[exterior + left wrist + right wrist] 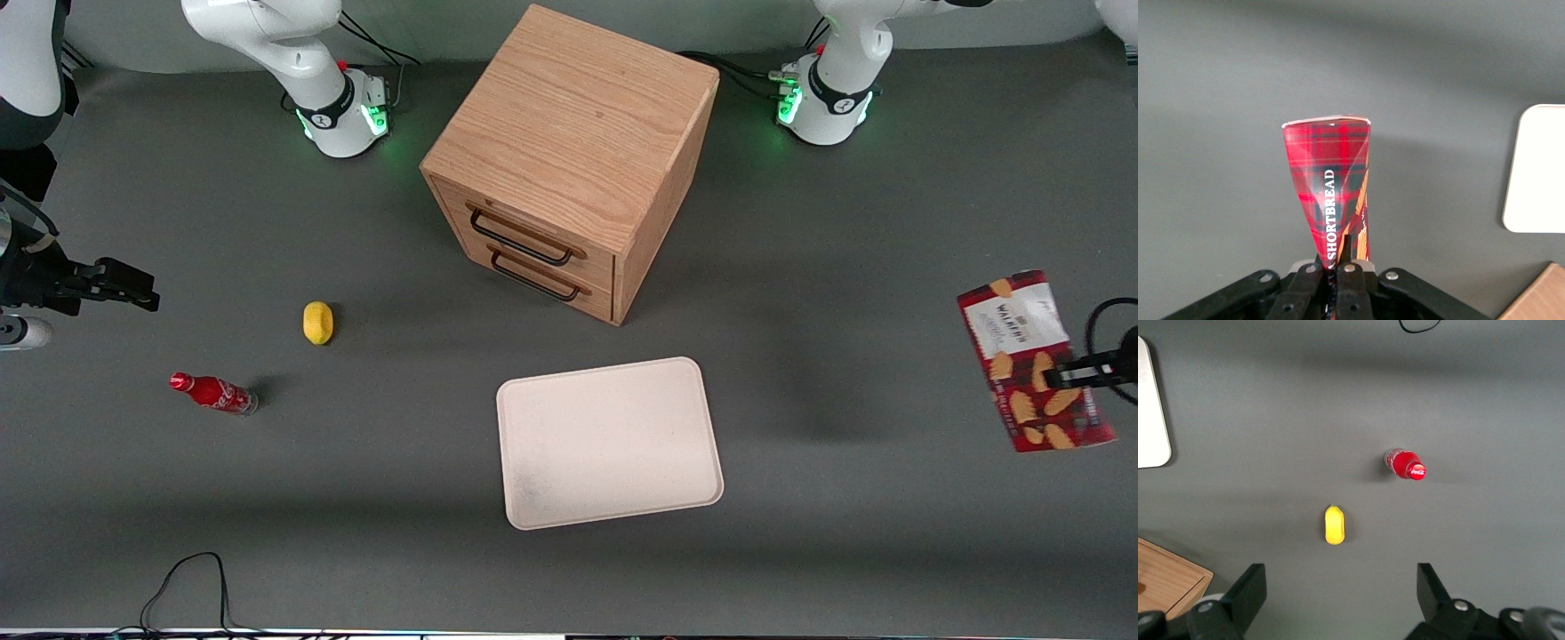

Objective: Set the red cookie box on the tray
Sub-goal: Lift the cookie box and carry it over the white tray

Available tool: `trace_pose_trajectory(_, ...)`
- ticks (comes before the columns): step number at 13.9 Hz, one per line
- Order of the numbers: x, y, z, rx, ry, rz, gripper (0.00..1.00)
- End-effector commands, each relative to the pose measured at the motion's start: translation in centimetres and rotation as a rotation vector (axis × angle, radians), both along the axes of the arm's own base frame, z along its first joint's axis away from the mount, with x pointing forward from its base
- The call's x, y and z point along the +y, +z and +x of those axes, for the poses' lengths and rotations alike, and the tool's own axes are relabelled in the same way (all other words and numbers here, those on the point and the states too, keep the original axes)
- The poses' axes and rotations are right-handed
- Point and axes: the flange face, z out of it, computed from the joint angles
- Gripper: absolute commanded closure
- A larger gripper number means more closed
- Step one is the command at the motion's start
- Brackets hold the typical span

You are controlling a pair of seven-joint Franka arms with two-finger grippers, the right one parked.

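Because the tray (pixel 610 442) lies well apart on the tabletop (pixel 845 293), the cookie box (pixel 1034 360), held aloft at the working arm's end by closed, denting fingers (pixel 1313 278) of the gripper (pixel 1067 375), could twist loose during the carry.

The gripper (pixel 1067 377) runs off the front view's edge, its arm unseen. A fingertip shows in front of the red cookie box (pixel 1331 193). The tray (pixel 1538 170) is cut off in the wrist view.
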Motion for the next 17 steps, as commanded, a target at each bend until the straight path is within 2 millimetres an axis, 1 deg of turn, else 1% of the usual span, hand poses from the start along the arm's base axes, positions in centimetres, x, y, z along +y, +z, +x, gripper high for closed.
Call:
trace_pose_trajectory(1,-8.0,-1.6,1.5,-0.021,0.004,0.016,1.0)
trace_pose_trajectory(3,-14.7,-3.5,2.0,-0.043,0.049,0.025,1.0)
trace_pose_trajectory(4,-18.0,-5.0,2.1,-0.055,0.061,0.028,1.0)
trace_pose_trajectory(6,-22.3,-7.6,2.4,-0.065,0.033,-0.008,1.0)
trace_pose_trajectory(7,-24.1,-9.2,2.5,-0.064,0.016,-0.03,1.0)
trace_pose_trajectory(9,-25.7,-12.2,3.0,-0.069,0.012,-0.04,1.0)
trace_pose_trajectory(11,-27.7,-16.0,3.2,-0.06,-0.009,-0.046,1.0)
trace_pose_trajectory(12,-29.4,-17.3,3.0,-0.067,-0.028,-0.047,1.0)
trace_pose_trajectory(14,-31.7,-19.5,2.7,-0.086,-0.019,-0.045,1.0)
trace_pose_trajectory(17,-31.9,-21.5,2.8,-0.087,-0.021,-0.044,1.0)
